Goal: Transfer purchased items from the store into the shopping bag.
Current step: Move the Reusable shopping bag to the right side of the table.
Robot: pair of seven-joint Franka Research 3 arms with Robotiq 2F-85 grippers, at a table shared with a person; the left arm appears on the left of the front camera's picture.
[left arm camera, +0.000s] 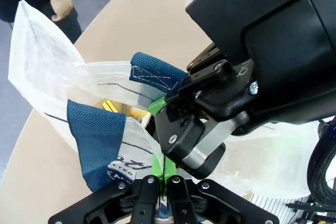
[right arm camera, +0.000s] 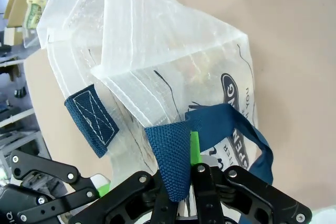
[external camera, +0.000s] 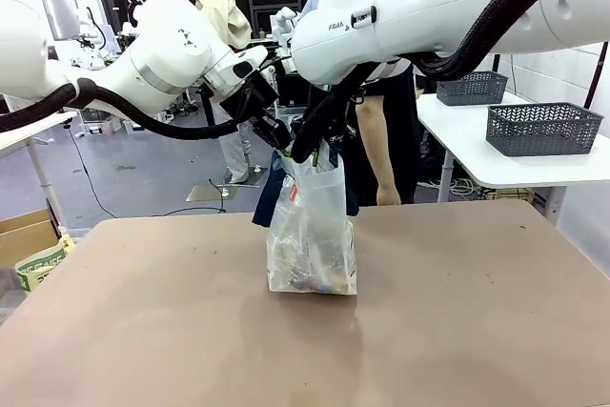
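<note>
Front view: the translucent shopping bag [external camera: 315, 226] stands upright at the middle of the brown table [external camera: 143, 331], with packs [external camera: 305, 269] dimly visible inside. The left gripper [external camera: 284, 140] and right gripper [external camera: 303, 153] meet at its mouth. Grey baskets [external camera: 543, 128] sit on a white side table [external camera: 496, 164] behind.
Left wrist view: the fingers are pressed together on the bag's rim.
Right wrist view: the jaws pinch a navy handle [right arm camera: 170, 156].

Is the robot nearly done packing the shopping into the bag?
Looks nearly done. Done: packs lie at the bottom of the shopping bag. In hand: the left claw and right claw are both pinched shut on the bag's top, the right on a navy handle. Left: can't tell; the grey baskets on the side table hide their insides.
</note>
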